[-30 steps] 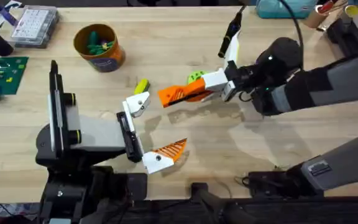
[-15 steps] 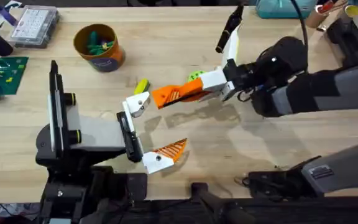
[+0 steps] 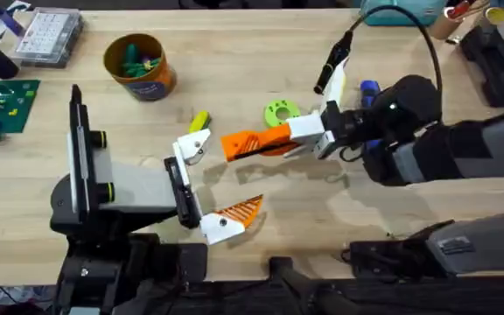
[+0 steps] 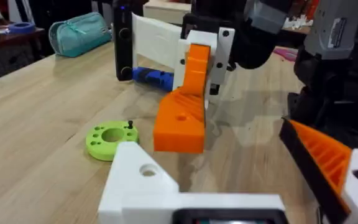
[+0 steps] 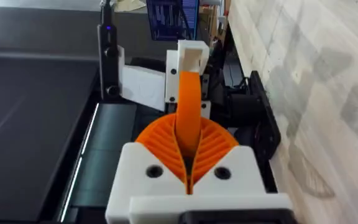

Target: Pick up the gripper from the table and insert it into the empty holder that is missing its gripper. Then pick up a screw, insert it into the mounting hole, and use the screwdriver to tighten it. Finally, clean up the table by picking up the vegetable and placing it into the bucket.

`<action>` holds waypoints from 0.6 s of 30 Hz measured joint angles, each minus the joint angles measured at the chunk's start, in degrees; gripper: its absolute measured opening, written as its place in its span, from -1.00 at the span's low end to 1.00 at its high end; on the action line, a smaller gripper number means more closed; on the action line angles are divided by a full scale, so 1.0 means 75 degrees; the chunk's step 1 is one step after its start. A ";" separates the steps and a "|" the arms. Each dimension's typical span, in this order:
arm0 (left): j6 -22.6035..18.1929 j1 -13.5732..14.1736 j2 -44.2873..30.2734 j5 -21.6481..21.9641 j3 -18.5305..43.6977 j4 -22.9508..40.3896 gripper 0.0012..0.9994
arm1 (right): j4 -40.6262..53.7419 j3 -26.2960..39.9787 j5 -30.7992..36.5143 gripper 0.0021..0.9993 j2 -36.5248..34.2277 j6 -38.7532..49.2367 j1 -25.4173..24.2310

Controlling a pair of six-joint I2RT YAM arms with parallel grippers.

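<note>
Two arms are on our list. Right end effector (image 3: 320, 133): closed on the orange tip of the gripper (image 3: 254, 143), which we hold above the desk (image 3: 261, 61) with its orange base pointing toward the holder (image 3: 192, 146); base and holder are near but apart. From the left wrist view the gripper (image 4: 182, 106) hangs tilted just beyond the holder (image 4: 143, 180). From the right wrist view the orange pads (image 5: 166, 146) clamp the gripper (image 5: 188, 109) between them.

Left end effector: wide open.

Left arm (image 3: 112, 188): black and grey, at the desk's near left; its second mount carries an orange finger (image 3: 239, 210).

Vegetable (image 3: 199, 120): on the desk just beyond the holder.

Green disc (image 3: 280, 111): on the desk beside the held gripper.

Screwdriver (image 3: 369, 87): partly hidden behind the right arm.

Bucket (image 3: 140, 66): far left of the desk, well apart from the vegetable, small items inside.
</note>
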State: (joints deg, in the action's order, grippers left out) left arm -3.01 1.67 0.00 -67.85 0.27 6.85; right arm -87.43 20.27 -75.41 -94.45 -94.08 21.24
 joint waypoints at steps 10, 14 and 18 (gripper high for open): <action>0.0000 0.0000 0.0001 0.0000 0.0000 -0.0001 0.97 | -0.0163 0.0000 0.0163 -0.98 0.0000 -0.0003 0.0238; 0.0000 0.0000 -0.0001 0.0000 0.0000 0.0001 0.97 | -0.0167 0.0000 0.0168 -0.98 0.0000 -0.0003 0.0344; 0.0000 0.0000 -0.0001 0.0000 0.0000 0.0001 0.97 | -0.0169 0.0003 0.0168 -0.98 0.0000 -0.0003 0.0422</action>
State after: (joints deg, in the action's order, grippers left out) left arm -3.01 1.67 -0.01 -67.85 0.27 6.85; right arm -88.70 20.29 -74.15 -94.45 -94.11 24.41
